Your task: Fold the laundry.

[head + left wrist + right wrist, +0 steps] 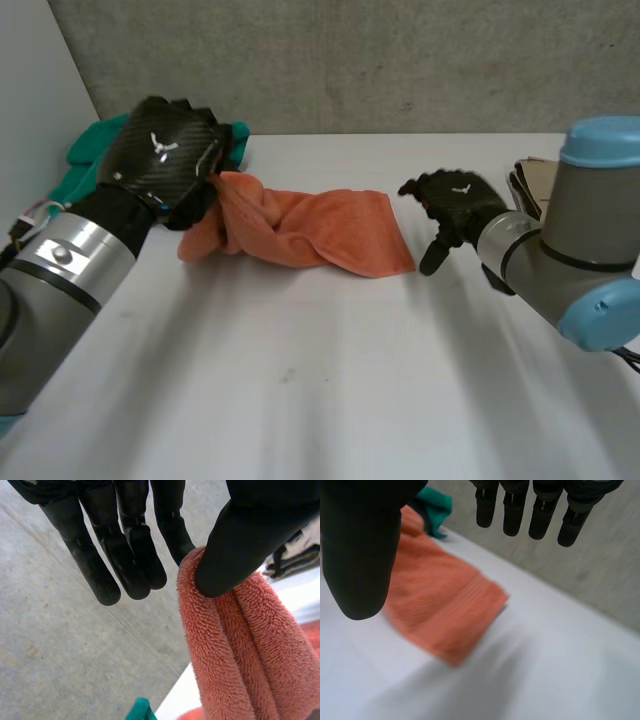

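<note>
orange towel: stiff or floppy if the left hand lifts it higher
Probably floppy: the orange towel bunches and sags where the left hand pinches it. Likely light, as a thumb pinch holds its end. Its fuzzy pile should grip, not slip.

left hand (165, 150) black weave, white emblem | right hand (460, 205) black | right arm (590, 240) grey, light-blue caps
</note>
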Controlling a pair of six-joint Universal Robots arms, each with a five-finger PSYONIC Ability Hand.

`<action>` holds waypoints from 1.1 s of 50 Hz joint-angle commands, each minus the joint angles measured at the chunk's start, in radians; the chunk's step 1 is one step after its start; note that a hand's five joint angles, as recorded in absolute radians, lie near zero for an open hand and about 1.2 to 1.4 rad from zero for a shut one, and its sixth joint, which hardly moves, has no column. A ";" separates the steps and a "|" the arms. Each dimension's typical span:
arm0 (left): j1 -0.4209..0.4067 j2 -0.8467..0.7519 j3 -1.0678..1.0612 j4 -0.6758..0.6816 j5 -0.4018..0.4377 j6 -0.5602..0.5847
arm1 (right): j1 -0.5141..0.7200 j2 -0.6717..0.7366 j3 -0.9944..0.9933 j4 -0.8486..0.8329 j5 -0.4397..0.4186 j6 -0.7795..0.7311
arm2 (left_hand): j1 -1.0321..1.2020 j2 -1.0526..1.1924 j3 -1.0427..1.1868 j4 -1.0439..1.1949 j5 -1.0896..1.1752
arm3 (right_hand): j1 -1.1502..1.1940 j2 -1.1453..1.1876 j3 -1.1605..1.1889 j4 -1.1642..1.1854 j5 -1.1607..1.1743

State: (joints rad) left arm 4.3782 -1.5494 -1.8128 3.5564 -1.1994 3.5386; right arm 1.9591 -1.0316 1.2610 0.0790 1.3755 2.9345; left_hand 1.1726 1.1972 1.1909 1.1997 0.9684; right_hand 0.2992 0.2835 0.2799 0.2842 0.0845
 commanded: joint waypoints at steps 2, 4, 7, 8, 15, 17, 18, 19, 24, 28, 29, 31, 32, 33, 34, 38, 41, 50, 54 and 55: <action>0.003 0.097 0.047 -0.076 0.004 -0.056 | 0.069 0.128 -0.063 0.099 0.011 0.286 | 0.224 0.199 0.205 0.197 0.253 | -0.004 0.011 0.015 0.011 0.036; 0.001 0.107 0.059 -0.087 0.006 -0.064 | 0.090 0.136 -0.040 0.065 0.017 0.314 | 0.224 0.199 0.205 0.197 0.253 | -0.016 0.000 0.003 -0.001 0.024; -0.005 0.124 0.087 -0.108 0.001 -0.079 | 0.136 0.153 -0.006 -0.039 0.056 0.359 | 0.224 0.199 0.205 0.197 0.253 | -0.060 -0.044 -0.041 -0.045 -0.020; -0.006 0.130 0.093 -0.116 0.001 -0.083 | 0.147 0.157 0.000 -0.070 0.072 0.370 | 0.224 0.199 0.205 0.197 0.253 | -0.060 -0.044 -0.041 -0.045 -0.020; -0.031 0.187 0.142 -0.174 -0.003 -0.122 | 0.231 0.237 -0.020 -0.288 0.286 0.408 | 0.224 0.199 0.205 0.197 0.253 | -0.054 -0.038 -0.035 -0.039 -0.014; -0.040 0.207 0.153 -0.189 -0.006 -0.139 | 0.257 0.274 -0.049 -0.301 0.338 0.406 | 0.224 0.199 0.205 0.197 0.253 | -0.048 -0.033 -0.029 -0.033 -0.008; -0.042 0.213 0.156 -0.192 -0.008 -0.144 | 0.265 0.288 -0.061 -0.305 0.352 0.406 | 0.224 0.199 0.205 0.197 0.253 | -0.031 -0.015 -0.012 -0.016 0.009; -0.043 0.221 0.158 -0.195 -0.009 -0.148 | 0.273 0.303 -0.072 -0.306 0.367 0.405 | 0.224 0.199 0.205 0.197 0.253 | -0.002 0.014 0.018 0.013 0.039; -0.039 0.264 0.161 -0.202 -0.019 -0.185 | 0.285 0.367 -0.147 -0.311 0.450 0.405 | 0.224 0.199 0.205 0.197 0.253 | 0.950 0.966 0.970 0.965 0.990; -0.019 0.285 0.155 -0.202 -0.019 -0.191 | 0.247 0.300 -0.141 -0.271 0.473 0.356 | 0.224 0.199 0.205 0.197 0.253 | 1.097 1.113 1.116 1.112 1.137; -0.011 0.285 0.155 -0.203 -0.014 -0.190 | 0.236 0.271 -0.134 -0.265 0.470 0.336 | 0.224 0.199 0.205 0.197 0.253 | 1.097 1.113 1.116 1.112 1.137; 0.032 0.284 0.156 -0.208 -0.008 -0.190 | 0.209 0.201 -0.108 -0.254 0.458 0.272 | 0.224 0.199 0.205 0.197 0.253 | 1.097 1.113 1.116 1.112 1.137; 0.049 0.284 0.156 -0.209 -0.005 -0.190 | 0.173 0.124 -0.080 -0.243 0.430 0.180 | 0.224 0.199 0.205 0.197 0.253 | 1.097 1.113 1.116 1.112 1.137; 0.066 0.282 0.156 -0.211 0.001 -0.190 | 0.152 0.081 -0.065 -0.239 0.410 0.129 | 0.224 0.199 0.205 0.197 0.253 | 1.097 1.113 1.116 1.112 1.137; 0.081 0.279 0.156 -0.212 0.007 -0.193 | 0.133 0.040 -0.049 -0.231 0.384 0.077 | 0.224 0.199 0.205 0.197 0.253 | 1.097 1.113 1.116 1.112 1.137; 0.181 0.255 0.165 -0.260 0.075 -0.188 | 0.025 -0.193 0.015 -0.145 0.210 -0.225 | 0.224 0.199 0.205 0.197 0.253 | 1.097 1.113 1.116 1.112 1.137; 0.230 0.230 0.167 -0.319 0.124 -0.187 | -0.020 -0.280 0.011 -0.084 0.163 -0.276 | 0.224 0.199 0.205 0.197 0.253 | 1.097 1.113 1.116 1.112 1.137; 0.244 0.069 0.150 -0.438 0.185 -0.147 | -0.158 -0.450 -0.054 0.216 0.042 -0.327 | 0.224 0.199 0.205 0.197 0.253 | 1.097 1.113 1.116 1.112 1.137; 0.218 -0.060 0.174 -0.447 0.170 -0.084 | -0.178 -0.407 -0.048 0.278 -0.004 -0.371 | 0.224 0.199 0.205 0.197 0.253 | 1.097 1.113 1.116 1.112 1.137; 0.213 -0.089 0.188 -0.443 0.166 -0.069 | -0.175 -0.391 -0.051 0.275 -0.004 -0.374 | 0.224 0.199 0.205 0.197 0.253 | 1.097 1.113 1.116 1.112 1.137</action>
State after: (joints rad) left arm 4.6239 -1.4819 -1.6549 3.1238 -1.0163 3.3967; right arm 1.8031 -1.4809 1.2146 0.2801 1.4203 2.5949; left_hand 1.1726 1.1972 1.1931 1.2032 0.9684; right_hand 1.1342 1.1782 1.1855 1.1952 0.9912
